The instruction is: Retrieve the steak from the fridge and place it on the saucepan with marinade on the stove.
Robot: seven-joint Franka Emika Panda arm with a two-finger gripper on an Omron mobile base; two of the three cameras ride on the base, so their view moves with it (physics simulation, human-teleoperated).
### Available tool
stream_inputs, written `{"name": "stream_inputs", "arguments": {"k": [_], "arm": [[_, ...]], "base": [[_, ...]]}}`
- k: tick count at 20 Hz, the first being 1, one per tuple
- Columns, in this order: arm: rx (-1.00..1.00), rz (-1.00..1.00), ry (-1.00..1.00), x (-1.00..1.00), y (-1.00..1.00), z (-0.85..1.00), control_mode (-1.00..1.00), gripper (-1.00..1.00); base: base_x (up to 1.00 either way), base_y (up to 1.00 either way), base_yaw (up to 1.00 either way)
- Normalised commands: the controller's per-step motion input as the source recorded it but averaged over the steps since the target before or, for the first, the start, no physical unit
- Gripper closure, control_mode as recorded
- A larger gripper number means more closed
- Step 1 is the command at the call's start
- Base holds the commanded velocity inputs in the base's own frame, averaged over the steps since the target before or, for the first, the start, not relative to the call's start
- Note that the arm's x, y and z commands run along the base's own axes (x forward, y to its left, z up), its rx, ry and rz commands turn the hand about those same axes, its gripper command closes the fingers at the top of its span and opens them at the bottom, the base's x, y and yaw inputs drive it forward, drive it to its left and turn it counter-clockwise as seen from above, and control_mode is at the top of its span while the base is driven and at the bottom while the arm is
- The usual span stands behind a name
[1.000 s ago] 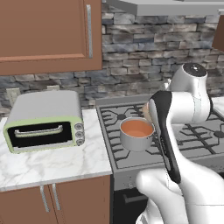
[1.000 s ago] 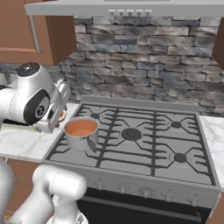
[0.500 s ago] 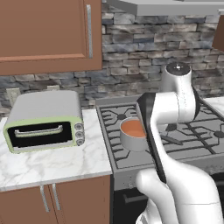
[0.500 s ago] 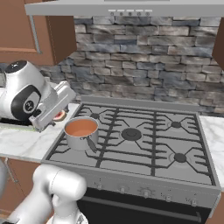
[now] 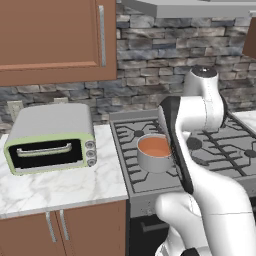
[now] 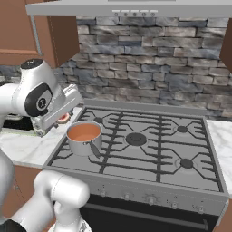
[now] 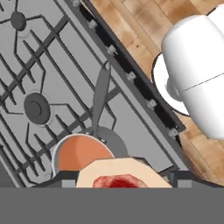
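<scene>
My gripper (image 7: 120, 176) is shut on the steak (image 7: 114, 181), a flat red piece with pale edges held between the two dark fingertips. In the hand view the saucepan (image 7: 65, 151) lies just past the steak, its orange-red marinade (image 7: 81, 153) showing and its long handle (image 7: 100, 98) pointing away. From the right base view the gripper (image 6: 60, 119) hangs just left of the saucepan (image 6: 84, 138), above the stove's left edge, with a bit of red steak (image 6: 64, 118) under the hand. The saucepan (image 5: 154, 152) sits on the front left burner of the stove (image 6: 149, 149).
A pale-green toaster oven (image 5: 50, 140) stands on the marble counter (image 5: 60, 182) left of the stove. Brown cabinets (image 5: 55, 37) and a range hood (image 6: 131, 7) hang overhead. A stone wall backs the range. My own arm (image 5: 175, 145) crosses in front of the pan.
The arm's upper links have swung upright and to the left. The hand with the steak has stayed beside the pan's left rim. The pan has not moved.
</scene>
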Motion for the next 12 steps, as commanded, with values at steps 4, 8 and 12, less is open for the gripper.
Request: {"name": "stream_inputs", "arguments": {"k": [4,8,12], "arm": [[0.03,0.14,0.18,0.33,0.00,-0.23,-1.00,1.00],[0.00,0.10,0.20,0.42,0.00,-0.33,-1.00,1.00],[0.00,0.07,0.13,0.33,0.00,-0.32,-1.00,1.00]], "base": [[0.00,0.00,0.00],[0.00,0.00,0.00],[0.00,0.00,0.00]]}}
